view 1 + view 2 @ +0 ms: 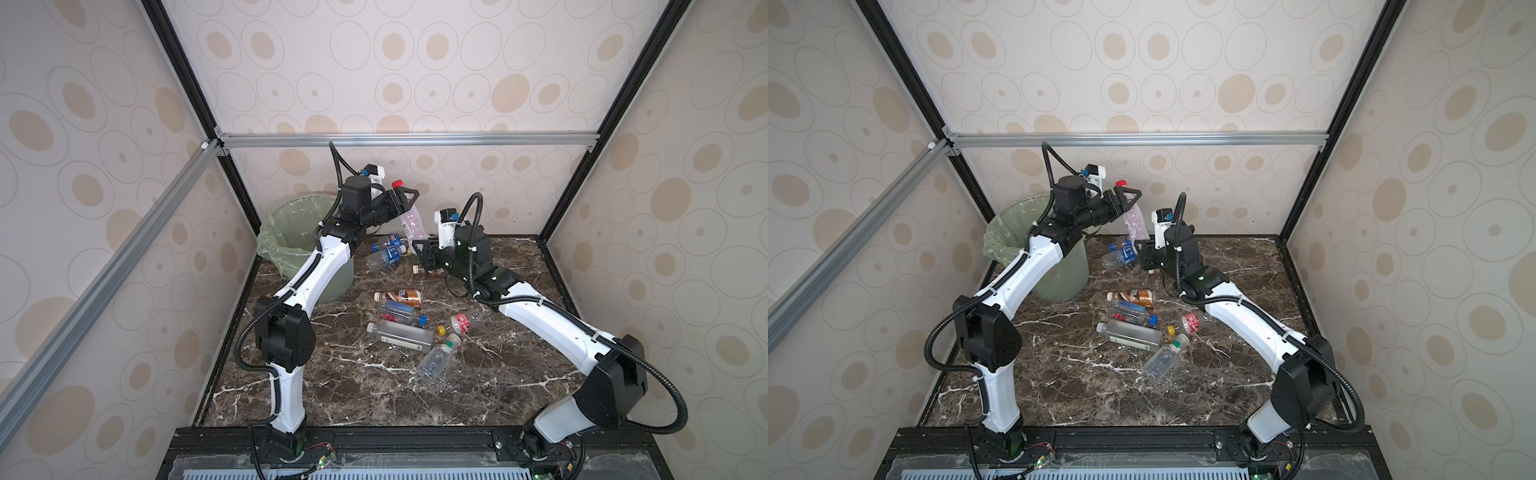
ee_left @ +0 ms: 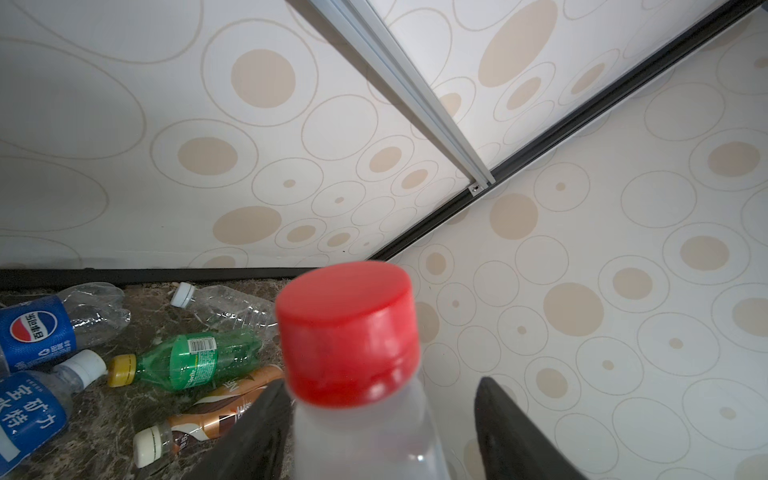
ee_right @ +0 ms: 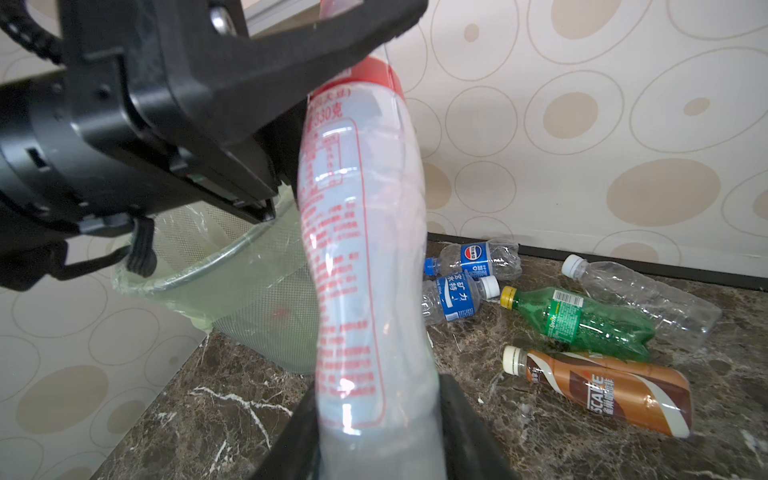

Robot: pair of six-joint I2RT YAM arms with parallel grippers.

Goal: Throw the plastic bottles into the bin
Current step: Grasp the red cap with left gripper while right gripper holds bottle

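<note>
A clear plastic bottle (image 1: 411, 219) (image 1: 1135, 218) with red print and a red cap (image 2: 347, 328) stands tilted in the air to the right of the bin (image 1: 272, 245) (image 1: 994, 243) (image 3: 216, 266). My right gripper (image 1: 419, 246) (image 1: 1143, 248) (image 3: 374, 419) is shut on its base (image 3: 365, 395). My left gripper (image 1: 405, 195) (image 1: 1127, 194) (image 2: 378, 415) straddles the neck just under the cap. One finger (image 2: 266, 419) lies against the bottle, the other (image 2: 498, 415) stands off with a gap. Several other bottles lie on the marble floor.
By the back wall lie two blue-labelled bottles (image 3: 478, 259) (image 3: 453, 297), a green one (image 3: 582, 320), a brown one (image 3: 602, 390) and a clear one (image 3: 644, 299). Mid-floor is a cluster: brown bottle (image 1: 401, 297), square clear bottle (image 1: 401, 334), red-labelled bottle (image 1: 461, 322).
</note>
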